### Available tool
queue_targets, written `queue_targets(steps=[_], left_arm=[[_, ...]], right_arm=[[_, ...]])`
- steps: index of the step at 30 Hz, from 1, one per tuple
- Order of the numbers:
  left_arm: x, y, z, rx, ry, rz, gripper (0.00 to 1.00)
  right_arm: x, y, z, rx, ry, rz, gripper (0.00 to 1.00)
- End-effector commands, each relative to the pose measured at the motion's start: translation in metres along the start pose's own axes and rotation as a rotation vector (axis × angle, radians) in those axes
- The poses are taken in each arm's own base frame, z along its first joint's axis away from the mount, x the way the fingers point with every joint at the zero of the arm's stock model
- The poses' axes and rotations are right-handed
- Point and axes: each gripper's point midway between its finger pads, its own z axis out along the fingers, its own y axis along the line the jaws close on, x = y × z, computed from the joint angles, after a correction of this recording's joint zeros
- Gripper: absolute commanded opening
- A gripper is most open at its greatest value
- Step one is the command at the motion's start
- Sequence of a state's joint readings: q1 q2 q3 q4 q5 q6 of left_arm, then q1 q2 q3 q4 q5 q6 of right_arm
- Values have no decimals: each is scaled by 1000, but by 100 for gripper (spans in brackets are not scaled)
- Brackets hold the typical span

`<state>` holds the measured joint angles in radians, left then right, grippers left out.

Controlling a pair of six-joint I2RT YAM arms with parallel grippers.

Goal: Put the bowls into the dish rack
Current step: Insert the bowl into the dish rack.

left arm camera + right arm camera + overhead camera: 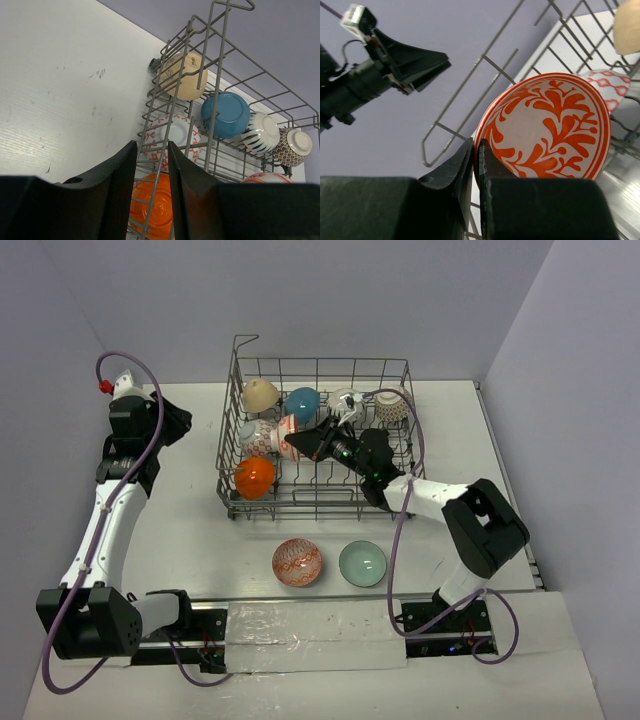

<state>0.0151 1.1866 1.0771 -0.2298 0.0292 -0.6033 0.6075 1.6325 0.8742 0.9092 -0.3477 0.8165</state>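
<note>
Top external: several bowls (302, 402) inside dish rack (330, 362)

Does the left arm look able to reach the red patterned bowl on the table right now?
Probably yes. The red bowl lies uncovered on bare table in front of the rack, apart from the green bowl. The left end effector is open and empty; the right arm is up in the rack.

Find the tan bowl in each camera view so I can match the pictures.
Top external: tan bowl in the dish rack's far left corner.
Left wrist: upper middle, behind the rack's wires.
Right wrist: cut off at the top right edge.
Shared landmark: the red-and-white lattice bowl next to it, in all three.
</note>
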Motion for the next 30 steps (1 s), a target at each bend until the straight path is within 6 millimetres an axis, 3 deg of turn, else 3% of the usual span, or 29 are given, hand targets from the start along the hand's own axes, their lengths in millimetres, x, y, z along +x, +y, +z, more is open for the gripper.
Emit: queue_targets(steps=[1, 30], left_arm=[[-9, -10, 0, 36, -23, 18, 37], [-8, -10, 0, 43, -19, 16, 37]], right_arm=[[-25, 31, 1, -153, -88, -13, 0], [-12, 4, 14, -151, -69, 40, 0]])
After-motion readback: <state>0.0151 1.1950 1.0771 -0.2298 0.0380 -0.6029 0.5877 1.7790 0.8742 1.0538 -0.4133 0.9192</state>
